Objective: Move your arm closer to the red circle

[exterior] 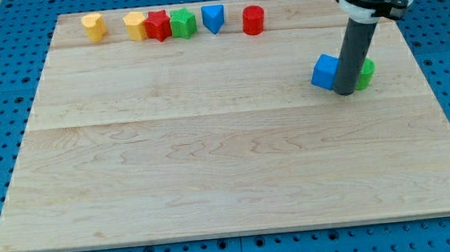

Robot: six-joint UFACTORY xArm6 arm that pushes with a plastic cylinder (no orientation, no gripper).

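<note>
The red circle (253,20), a short red cylinder, stands near the view's top, right of centre. My tip (344,92) rests on the board at the view's right, well below and to the right of the red circle. The rod stands between a blue cube (325,71) on its left and a green block (364,74) on its right, touching or nearly touching both. The rod hides part of the green block.
Along the view's top, left of the red circle, sit a yellow block (94,26), a second yellow block (134,24), a red star-like block (157,25), a green block (183,23) and a blue block (213,18). The wooden board (212,160) lies on a blue pegboard.
</note>
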